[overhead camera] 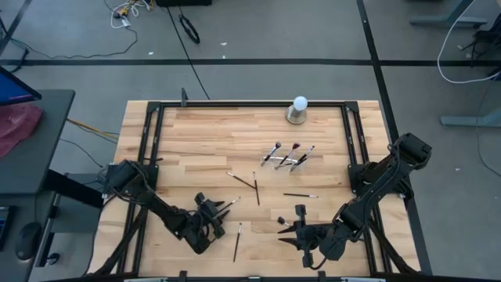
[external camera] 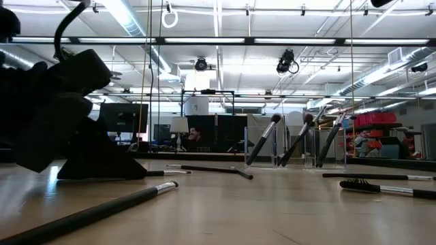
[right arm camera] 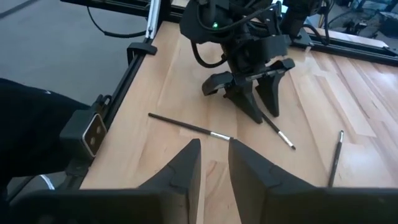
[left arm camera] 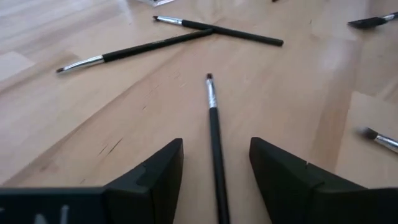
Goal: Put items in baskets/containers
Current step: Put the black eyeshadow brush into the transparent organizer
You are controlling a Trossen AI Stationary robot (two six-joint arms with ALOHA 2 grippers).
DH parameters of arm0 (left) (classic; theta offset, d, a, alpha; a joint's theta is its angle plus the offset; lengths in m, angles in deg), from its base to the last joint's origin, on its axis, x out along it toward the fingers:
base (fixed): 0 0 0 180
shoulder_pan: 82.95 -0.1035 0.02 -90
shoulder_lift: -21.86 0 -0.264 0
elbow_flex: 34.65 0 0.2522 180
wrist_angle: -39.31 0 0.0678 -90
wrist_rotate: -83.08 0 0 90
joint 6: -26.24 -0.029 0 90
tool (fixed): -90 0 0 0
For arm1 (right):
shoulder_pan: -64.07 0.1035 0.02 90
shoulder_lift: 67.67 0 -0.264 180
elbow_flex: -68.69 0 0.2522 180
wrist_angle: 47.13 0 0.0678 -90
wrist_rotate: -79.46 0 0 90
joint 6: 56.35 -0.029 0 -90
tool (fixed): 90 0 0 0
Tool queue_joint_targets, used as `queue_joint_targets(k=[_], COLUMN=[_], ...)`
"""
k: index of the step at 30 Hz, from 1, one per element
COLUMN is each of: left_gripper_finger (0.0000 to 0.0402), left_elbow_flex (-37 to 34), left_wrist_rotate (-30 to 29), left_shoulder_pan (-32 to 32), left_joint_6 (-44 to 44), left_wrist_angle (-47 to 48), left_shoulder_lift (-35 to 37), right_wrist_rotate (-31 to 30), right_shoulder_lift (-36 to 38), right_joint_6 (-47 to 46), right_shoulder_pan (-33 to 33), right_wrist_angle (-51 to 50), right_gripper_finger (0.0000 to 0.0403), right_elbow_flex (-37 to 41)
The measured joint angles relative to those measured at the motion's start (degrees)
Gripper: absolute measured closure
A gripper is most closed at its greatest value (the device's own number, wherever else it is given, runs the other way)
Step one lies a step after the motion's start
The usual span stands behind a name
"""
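Black-handled, silver-ferruled brushes (left arm camera: 214,134) on pale blond wood table (overhead camera: 203,137); white ball (overhead camera: 300,103), grey base.

Both dark arms reach low toward the near edge: the left pincer (overhead camera: 210,217) points rightward with fingers spread apart, while the right pincer (overhead camera: 301,231) points leftward, fingers standing narrowly parted.

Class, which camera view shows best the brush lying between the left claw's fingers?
The left wrist view: the brush lies full-length between the left claw's open fingers. The right wrist view shows it farther off under that claw. The high view shows it tiny; the low view mostly hides it.
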Motion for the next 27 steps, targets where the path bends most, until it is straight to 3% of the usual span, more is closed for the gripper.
queue_joint_targets(k=[5, 12, 20, 27], left_gripper_finger=[0.0254, 0.0379, 0.0385, 0.0385], left_elbow_flex=[-1.7, -3.8, -4.5, -5.2], left_wrist_rotate=[1.6, 2.9, 3.2, 4.1], left_shoulder_pan=[-0.8, -0.8, -0.5, -1.8], left_joint_6=[-5.1, -6.7, -11.8, -22.8], left_wrist_angle=[-5.4, -7.5, -10.7, -14.8], left_shoulder_lift=[0.1, 0.3, 1.6, 8.5], right_wrist_rotate=[0.1, 0.1, 0.1, 0.2], right_shoulder_lift=[0.0, 0.0, 0.1, 0.1], right_joint_6=[1.2, 1.4, -1.5, -12.2], right_shoulder_pan=[-0.7, -0.7, -1.2, -4.5], right_wrist_angle=[1.0, 0.9, 0.7, 11.1], right_gripper_finger=[0.0319, 0.0319, 0.0319, 0.0309], right_elbow_flex=[0.0, 0.0, 1.1, 11.4])
